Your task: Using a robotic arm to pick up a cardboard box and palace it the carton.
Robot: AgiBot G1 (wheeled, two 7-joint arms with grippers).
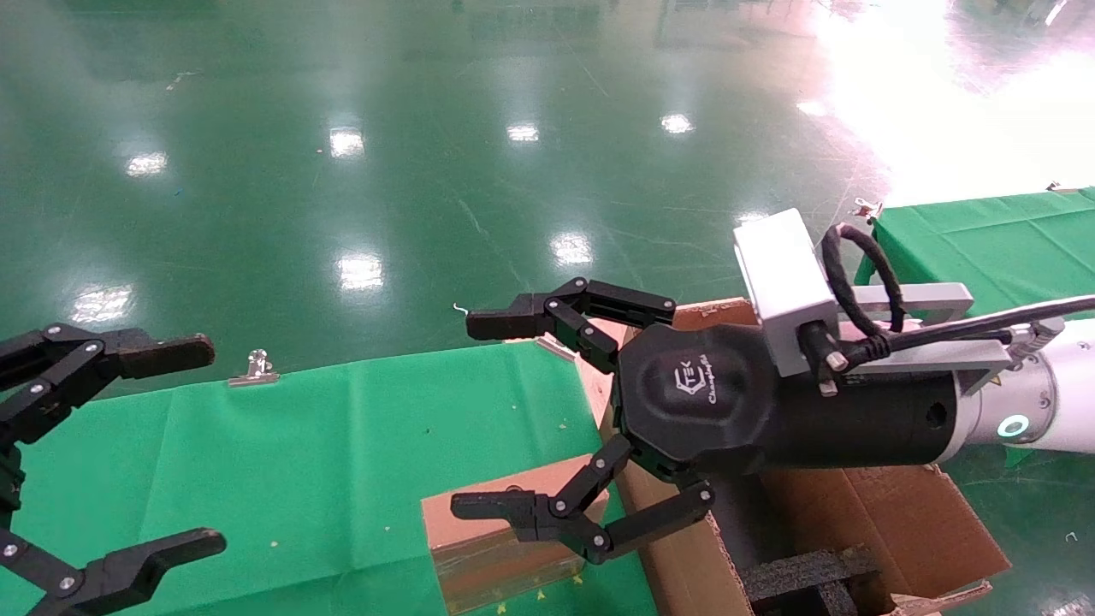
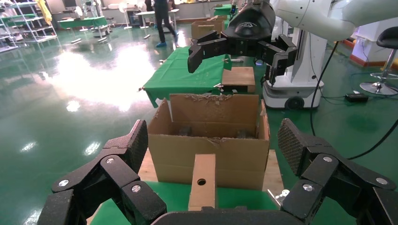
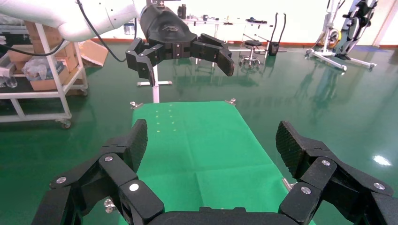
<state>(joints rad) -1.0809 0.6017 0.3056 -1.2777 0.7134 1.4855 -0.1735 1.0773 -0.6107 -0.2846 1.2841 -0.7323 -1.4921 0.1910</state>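
The small cardboard box lies on the green table, right against the carton's left wall; its top face with a round hole shows in the left wrist view. The large carton with torn flaps and black foam stands at the lower right and also shows in the left wrist view. My right gripper, on the white arm with the silver camera block, is open and empty above the small box and the carton's left edge. My left gripper is open and empty over the table's left end.
The green cloth table has a metal clip at its far edge. A second green table stands at the far right. Glossy green floor lies beyond. The left wrist view shows a robot base behind the carton.
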